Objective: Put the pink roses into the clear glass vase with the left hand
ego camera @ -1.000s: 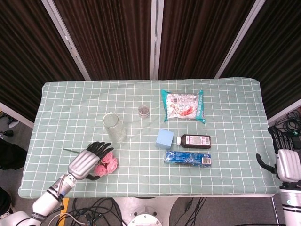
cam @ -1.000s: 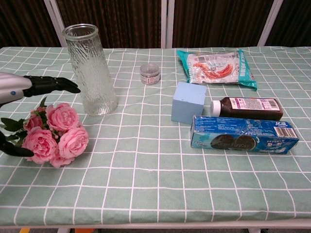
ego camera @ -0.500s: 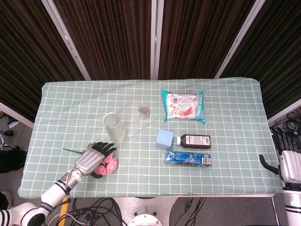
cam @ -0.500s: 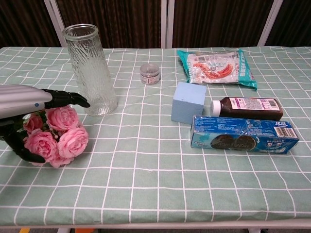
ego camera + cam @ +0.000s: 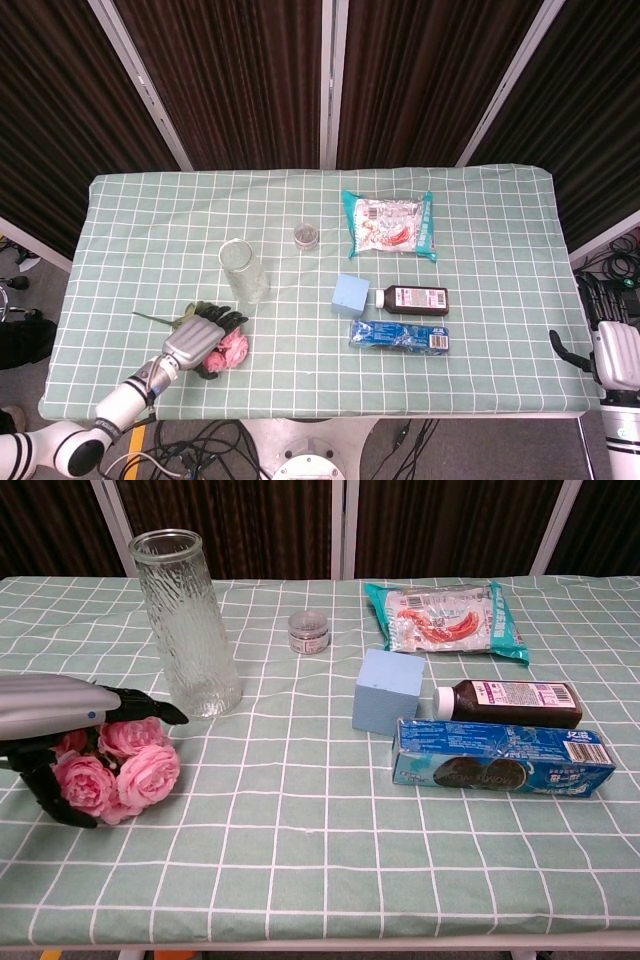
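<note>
As the left hand [image 5: 62,712] lies low over the pink roses [image 5: 118,766], fingers spread above the blooms and thumb beneath, not yet clamped, it seems set to gather them off the worktop [image 5: 320,850]. The clear glass vase [image 5: 186,625] stands upright just beyond, ready.

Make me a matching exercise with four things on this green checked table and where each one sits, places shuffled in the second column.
Things:
1. tall clear ribbed glass vase
2. bunch of pink roses
3. light blue cube block
4. small round clear jar

Places:
A. under the left robot hand, near the table's front left edge
B. just left of the brown bottle's white cap
C. standing upright just behind the roses
D. between the vase and the red and teal snack bag

Pairs: 1-C, 2-A, 3-B, 4-D
</note>
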Action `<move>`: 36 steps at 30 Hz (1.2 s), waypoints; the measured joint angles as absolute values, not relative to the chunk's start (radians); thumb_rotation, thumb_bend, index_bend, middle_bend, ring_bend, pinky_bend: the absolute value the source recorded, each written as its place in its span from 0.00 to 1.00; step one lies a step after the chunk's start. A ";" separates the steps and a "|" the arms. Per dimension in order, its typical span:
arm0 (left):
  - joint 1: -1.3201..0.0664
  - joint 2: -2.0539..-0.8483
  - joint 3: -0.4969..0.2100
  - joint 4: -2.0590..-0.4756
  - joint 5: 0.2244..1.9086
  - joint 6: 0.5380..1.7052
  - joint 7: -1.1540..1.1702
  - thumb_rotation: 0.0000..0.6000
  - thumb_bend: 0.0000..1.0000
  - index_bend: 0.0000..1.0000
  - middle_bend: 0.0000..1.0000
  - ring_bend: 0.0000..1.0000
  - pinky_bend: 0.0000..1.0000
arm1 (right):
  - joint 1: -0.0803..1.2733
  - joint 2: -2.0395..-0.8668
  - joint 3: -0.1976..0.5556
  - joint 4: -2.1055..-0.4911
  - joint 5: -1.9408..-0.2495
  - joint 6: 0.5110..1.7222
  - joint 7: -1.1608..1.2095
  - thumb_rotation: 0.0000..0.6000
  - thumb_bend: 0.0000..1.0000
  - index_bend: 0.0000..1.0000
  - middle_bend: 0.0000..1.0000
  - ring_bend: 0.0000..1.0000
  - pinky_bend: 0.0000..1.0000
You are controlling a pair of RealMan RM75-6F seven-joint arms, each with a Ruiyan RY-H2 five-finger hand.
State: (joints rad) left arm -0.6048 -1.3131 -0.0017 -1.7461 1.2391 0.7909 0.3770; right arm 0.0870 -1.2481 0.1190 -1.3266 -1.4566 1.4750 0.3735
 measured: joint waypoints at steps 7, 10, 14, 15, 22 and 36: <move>-0.618 -1.336 0.005 -1.719 1.213 0.816 0.420 1.00 0.19 0.34 0.28 0.22 0.40 | 0.084 -1.247 0.120 -1.326 -1.449 1.472 0.375 1.00 0.25 0.00 0.00 0.00 0.00; -0.617 -1.353 0.007 -1.698 1.215 0.839 0.427 1.00 0.22 0.39 0.34 0.29 0.50 | 0.084 -1.246 0.120 -1.327 -1.448 1.470 0.375 1.00 0.25 0.00 0.00 0.00 0.00; -0.610 -1.367 0.007 -1.682 1.231 0.873 0.422 1.00 0.26 0.44 0.43 0.39 0.57 | 0.083 -1.246 0.121 -1.328 -1.443 1.468 0.373 1.00 0.25 0.00 0.00 0.00 0.00; -0.608 -1.369 0.007 -1.680 1.238 0.883 0.420 1.00 0.28 0.46 0.45 0.41 0.59 | 0.083 -1.246 0.122 -1.329 -1.442 1.467 0.372 1.00 0.25 0.00 0.00 0.00 0.00; -0.590 -1.361 0.010 -1.673 1.314 0.948 0.377 1.00 0.35 0.54 0.52 0.52 0.70 | 0.081 -1.242 0.121 -1.339 -1.441 1.466 0.361 1.00 0.25 0.00 0.00 0.00 0.00; -0.524 -1.137 -0.031 -1.761 1.394 1.164 0.394 1.00 0.35 0.55 0.54 0.53 0.71 | 0.058 -1.210 0.124 -1.416 -1.455 1.520 0.320 1.00 0.27 0.00 0.00 0.00 0.00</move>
